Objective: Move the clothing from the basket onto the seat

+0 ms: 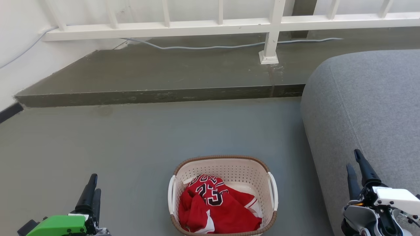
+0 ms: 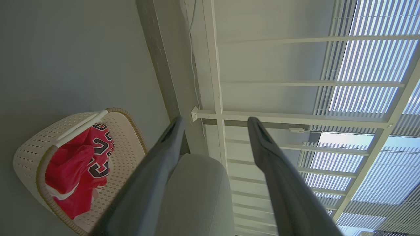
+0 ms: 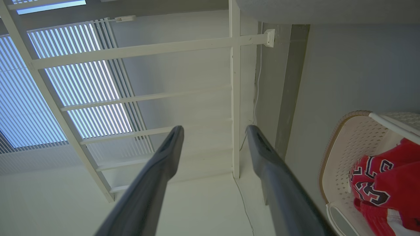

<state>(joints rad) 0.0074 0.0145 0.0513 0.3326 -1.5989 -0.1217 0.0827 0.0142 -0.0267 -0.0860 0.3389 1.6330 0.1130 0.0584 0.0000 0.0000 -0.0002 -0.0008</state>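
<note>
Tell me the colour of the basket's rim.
Brown, with a woven look; the basket's rim shows best in the head view.

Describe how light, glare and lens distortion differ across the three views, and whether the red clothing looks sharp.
Head view: soft, even daylight, no hard shadows; the clothing in the basket is sharp. Left wrist view: the blinds glare at the right, and the railing looks tilted, slightly bowed. Right wrist view: glare at the left; the clothing is cropped by the edge.
</note>
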